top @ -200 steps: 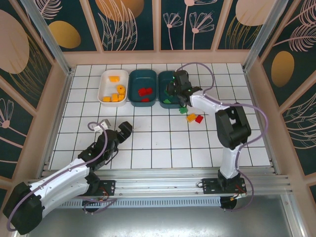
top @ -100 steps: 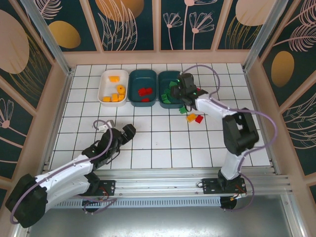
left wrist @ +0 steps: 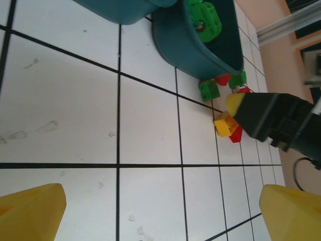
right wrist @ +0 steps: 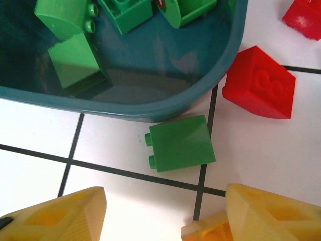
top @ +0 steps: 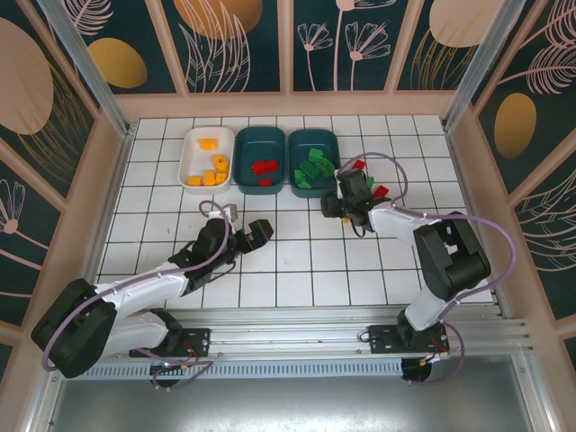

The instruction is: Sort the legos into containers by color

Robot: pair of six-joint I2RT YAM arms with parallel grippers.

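Currently: white tray (top: 198,159) holds orange-yellow legos (top: 216,167), middle teal tray (top: 261,142) red legos (top: 264,166), right teal tray (top: 310,138) green legos (top: 312,169); left gripper (top: 256,233) and right gripper (top: 346,203) both spread.

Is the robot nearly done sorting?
Nearly. The white tray holds orange bricks, the middle teal tray red bricks, the right teal tray green bricks. The left gripper and right gripper are open, empty. To sort: loose green brick, loose red brick, loose orange brick near that tray.
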